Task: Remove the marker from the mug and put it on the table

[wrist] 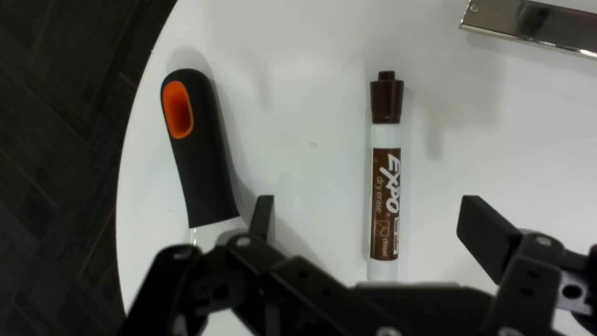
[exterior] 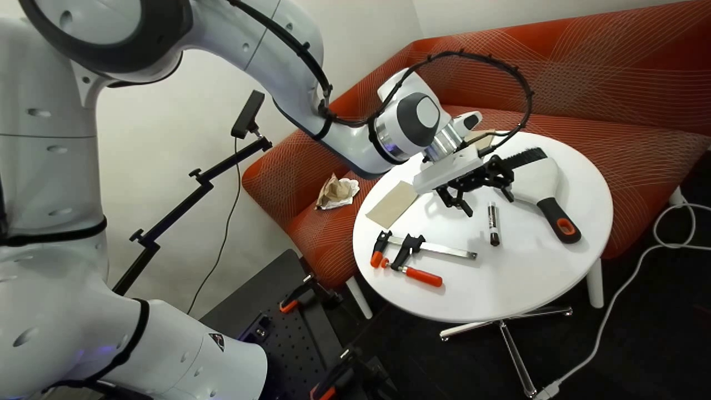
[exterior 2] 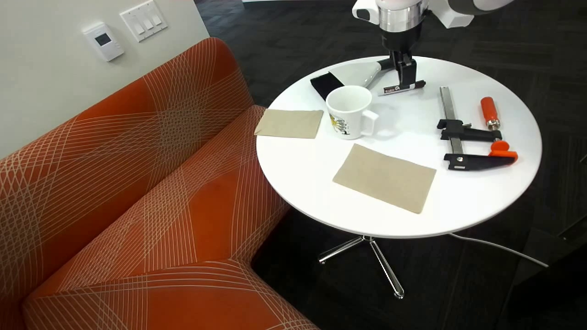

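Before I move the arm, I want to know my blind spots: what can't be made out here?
Marker: its lower end, in the wrist view, behind the gripper.
Mug: its inside bottom, in an exterior view, behind its near wall.
Brush: its handle's end, in an exterior view, behind the gripper.
Clamp: all but its bar's end, in the wrist view, cut by the picture's edges.

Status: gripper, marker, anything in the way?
Gripper open, nothing gripped. Marker lying on table, not in mug. Brush close by, might crowd the gripper.
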Robot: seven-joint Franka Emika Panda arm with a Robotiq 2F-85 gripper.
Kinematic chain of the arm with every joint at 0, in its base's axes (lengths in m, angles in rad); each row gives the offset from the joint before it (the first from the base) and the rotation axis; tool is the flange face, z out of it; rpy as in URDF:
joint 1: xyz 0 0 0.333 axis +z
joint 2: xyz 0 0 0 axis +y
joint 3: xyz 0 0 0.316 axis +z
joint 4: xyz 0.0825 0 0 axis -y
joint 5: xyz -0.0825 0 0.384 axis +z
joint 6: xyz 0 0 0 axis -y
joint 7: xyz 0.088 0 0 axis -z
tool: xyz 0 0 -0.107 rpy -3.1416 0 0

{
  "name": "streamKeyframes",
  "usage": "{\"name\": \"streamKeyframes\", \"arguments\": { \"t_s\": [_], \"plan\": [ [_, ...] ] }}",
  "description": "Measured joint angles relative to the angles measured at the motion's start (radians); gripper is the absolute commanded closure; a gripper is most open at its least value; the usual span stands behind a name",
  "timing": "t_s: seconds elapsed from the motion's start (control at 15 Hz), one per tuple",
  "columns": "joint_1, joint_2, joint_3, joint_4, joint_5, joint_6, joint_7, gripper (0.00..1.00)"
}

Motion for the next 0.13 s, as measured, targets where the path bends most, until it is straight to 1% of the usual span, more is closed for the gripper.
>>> {"name": "streamKeyframes", "arguments": {
  "t_s": [0.13],
  "plan": [
    [0.000,-0.002,0.000,0.000,0.000,0.000,0.000,0.00]
  ]
}}
